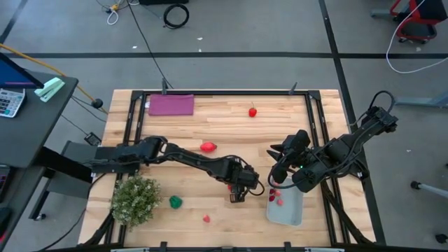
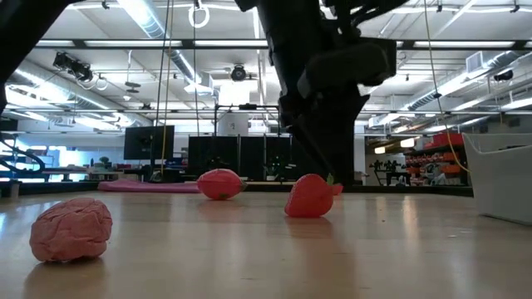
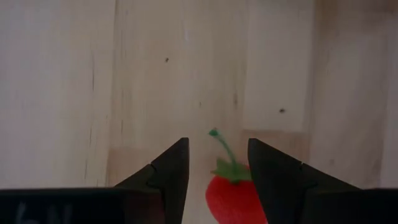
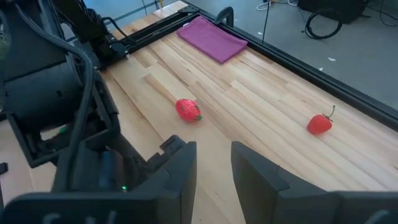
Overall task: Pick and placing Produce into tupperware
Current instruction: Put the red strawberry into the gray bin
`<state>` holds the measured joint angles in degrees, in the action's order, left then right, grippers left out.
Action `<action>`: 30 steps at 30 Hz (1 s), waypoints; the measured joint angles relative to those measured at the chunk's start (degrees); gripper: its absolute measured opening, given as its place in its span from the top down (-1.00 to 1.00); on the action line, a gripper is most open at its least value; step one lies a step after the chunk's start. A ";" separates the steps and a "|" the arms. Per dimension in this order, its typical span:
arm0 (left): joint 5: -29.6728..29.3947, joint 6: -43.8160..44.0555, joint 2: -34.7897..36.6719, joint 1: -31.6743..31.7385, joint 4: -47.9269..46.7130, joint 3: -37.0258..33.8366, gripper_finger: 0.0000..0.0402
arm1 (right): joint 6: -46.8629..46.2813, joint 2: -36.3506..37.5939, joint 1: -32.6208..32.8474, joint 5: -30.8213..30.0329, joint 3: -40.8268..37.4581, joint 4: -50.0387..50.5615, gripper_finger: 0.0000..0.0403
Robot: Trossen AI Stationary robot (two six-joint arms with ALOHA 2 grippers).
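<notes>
My left gripper [image 3: 217, 146] is open, low over the middle of the table [image 1: 238, 189]. A red strawberry [image 3: 231, 196] with a green stem lies on the wood between its fingers, partly hidden behind one finger; it also shows in the low view [image 2: 309, 196]. My right gripper [image 4: 213, 165] is open and hovers by the far left corner of the clear tupperware [image 1: 288, 210], which holds a few red pieces [image 1: 278, 201]. More produce lies loose: a red piece [image 1: 208, 147], a strawberry [image 1: 253, 111], a pink piece [image 1: 206, 218] and a green piece [image 1: 175, 201].
A bushy pale-green plant [image 1: 135, 199] stands at the near left. A flat purple rectangle [image 1: 171, 105] lies at the far left. A black frame [image 1: 308, 112] runs around the tabletop. Bare wood lies between the purple rectangle and the far strawberry.
</notes>
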<state>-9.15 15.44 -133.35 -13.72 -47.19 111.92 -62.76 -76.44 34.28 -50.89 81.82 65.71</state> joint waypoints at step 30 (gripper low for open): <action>-0.22 -6.93 -1.91 -0.16 0.64 0.11 0.97 | 0.39 0.00 0.00 0.00 0.00 0.00 0.47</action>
<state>-9.37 8.51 -135.26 -13.87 -46.54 112.03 -62.37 -76.44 34.28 -50.89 81.82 65.71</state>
